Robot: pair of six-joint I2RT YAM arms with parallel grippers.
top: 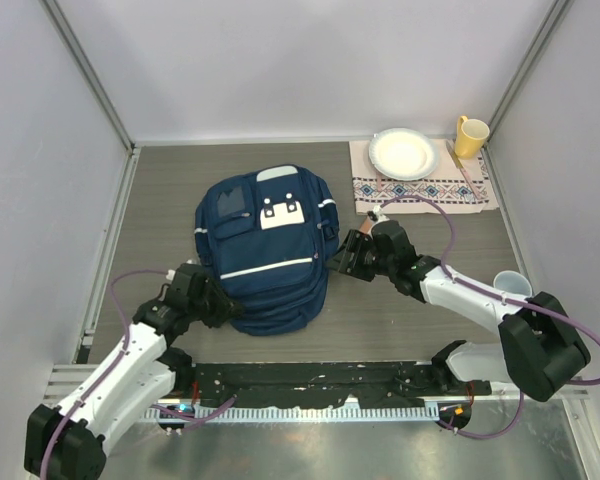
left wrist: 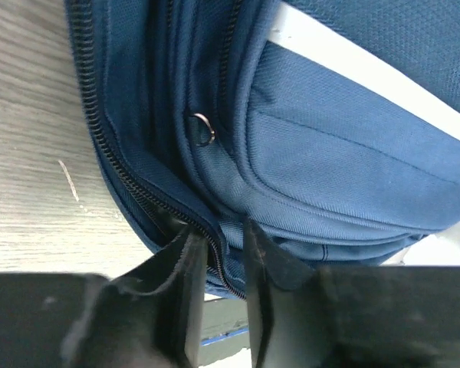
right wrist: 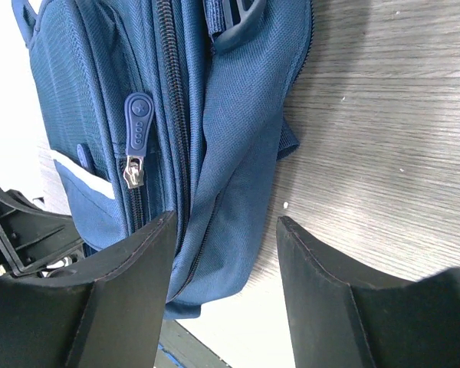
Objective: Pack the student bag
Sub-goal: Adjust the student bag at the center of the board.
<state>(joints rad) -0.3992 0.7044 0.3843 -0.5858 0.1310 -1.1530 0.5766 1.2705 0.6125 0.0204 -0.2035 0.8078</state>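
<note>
We see the grey wood-grain desk (top: 420, 320) carrying the student bag (top: 270, 250), which lies flat near its middle. The bag's front pockets and white buckle patch face up, and its bottom edge points toward the arm bases. At the bag's near-left corner our left gripper (left wrist: 224, 230) presses against the side, its fingers drawn nearly together on the bag's zipper seam and a pinch of blue fabric. At the bag's right side our right gripper (right wrist: 226, 222) stands with its fingers well apart. A loose fold of the bag's side fabric lies in the gap, and the gripper holds nothing. Well off to the bag's far right, a patterned cloth (top: 425, 188) carries a white plate (top: 404, 153), with a yellow mug (top: 469, 136) just beside the plate. On the bag's right side a blue zipper pull (right wrist: 136, 142) hangs above that gripper's fingers. On the bag's left side a small metal ring (left wrist: 202, 129) sits in a seam above the pinching fingers.
</note>
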